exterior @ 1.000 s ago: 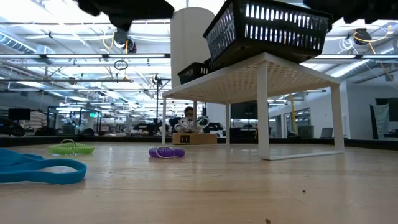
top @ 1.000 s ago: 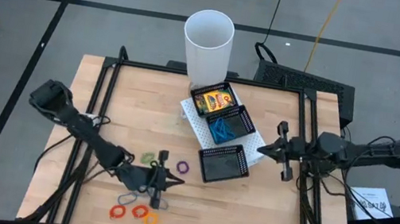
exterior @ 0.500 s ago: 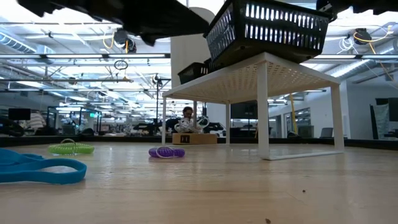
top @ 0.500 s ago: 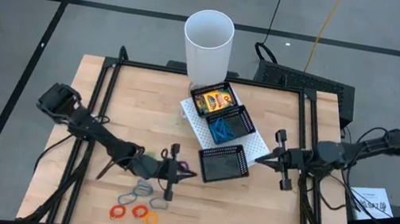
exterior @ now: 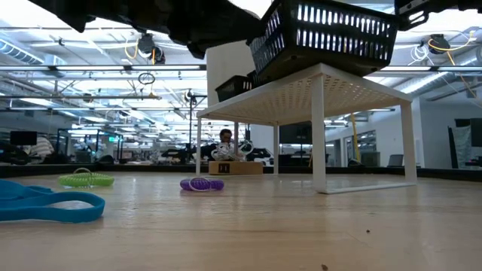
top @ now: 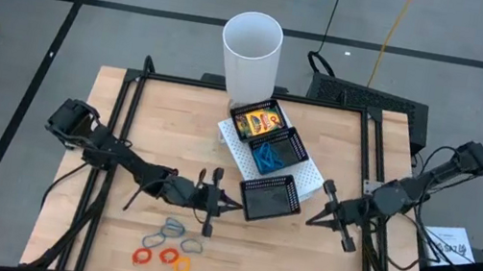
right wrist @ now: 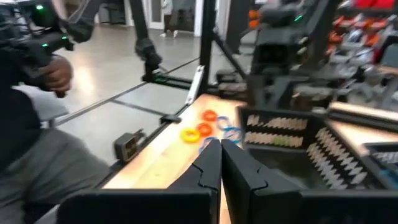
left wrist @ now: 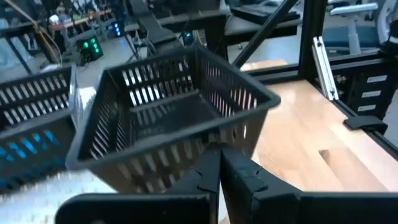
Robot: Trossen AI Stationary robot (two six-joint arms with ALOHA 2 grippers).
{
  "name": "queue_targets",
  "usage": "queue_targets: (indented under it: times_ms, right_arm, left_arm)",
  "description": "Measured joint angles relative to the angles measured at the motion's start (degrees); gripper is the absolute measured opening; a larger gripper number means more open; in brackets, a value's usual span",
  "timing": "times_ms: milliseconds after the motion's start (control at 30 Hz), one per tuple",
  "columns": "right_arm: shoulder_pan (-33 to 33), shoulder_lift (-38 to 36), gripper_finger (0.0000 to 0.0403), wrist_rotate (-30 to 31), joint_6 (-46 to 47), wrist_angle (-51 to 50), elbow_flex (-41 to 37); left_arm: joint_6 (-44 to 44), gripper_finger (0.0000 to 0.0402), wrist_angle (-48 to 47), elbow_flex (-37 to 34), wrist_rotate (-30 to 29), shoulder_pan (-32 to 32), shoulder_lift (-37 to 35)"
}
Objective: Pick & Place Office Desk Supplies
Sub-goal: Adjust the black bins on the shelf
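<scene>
Three black mesh trays sit tilted on a white perforated stand (top: 312, 178). The far one holds a yellow-and-green crayon box (top: 258, 121), and the middle one holds blue rubber bands (top: 268, 151). Grey and blue bands (top: 173, 232) and red and orange bands (top: 164, 258) lie on the wood near the front edge. The low view shows a green band (exterior: 85, 179) and a purple band (exterior: 201, 184). My left gripper (top: 232, 208) is shut, level, and just short of the near tray (left wrist: 174, 112). My right gripper (top: 311, 217) is shut on the trays' right.
A tall white cup (top: 251, 51) stands at the table's far edge behind the trays. A black frame rail (top: 117, 125) runs around the tabletop. Bare wood lies at the far left and the near right. A person shows in the right wrist view beyond the table (right wrist: 25, 124).
My left gripper has gone from above the loose bands toward the table's right, up to the near tray, staying shut. My right gripper has swung toward the near edge beside the trays, also shut. The bands on the table lie as before.
</scene>
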Motion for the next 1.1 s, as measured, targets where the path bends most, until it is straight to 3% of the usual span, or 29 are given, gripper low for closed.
queue_targets:
  times_ms: [133, 400, 600, 767, 1100]
  right_arm:
    - [2.35, 4.26, 0.0, 0.15, 2.37, 2.23, 0.0]
    - [5.99, 11.47, 0.0, 6.31, 7.99, 2.81, 0.0]
    - [6.68, 16.14, 0.0, 15.13, 12.39, 2.76, 0.0]
    - [6.7, 17.24, 0.0, 23.55, 12.69, 2.73, 0.0]
    - [6.94, 15.38, 0.0, 25.29, 10.76, 2.71, 0.0]
  left_arm:
    - [1.66, 0.0006, 1.63, 0.0, 1.55, 1.67, 0.0]
    - [1.02, 0.0019, 3.37, 0.0, 3.06, 5.07, 0.57]
    - [1.22, 0.0008, 4.28, 0.0, 4.0, 5.87, 0.55]
    - [0.37, 0.0011, 4.27, 0.0, 4.21, 6.04, 0.55]
    - [1.07, 0.003, 3.98, 0.0, 4.18, 2.54, 0.55]
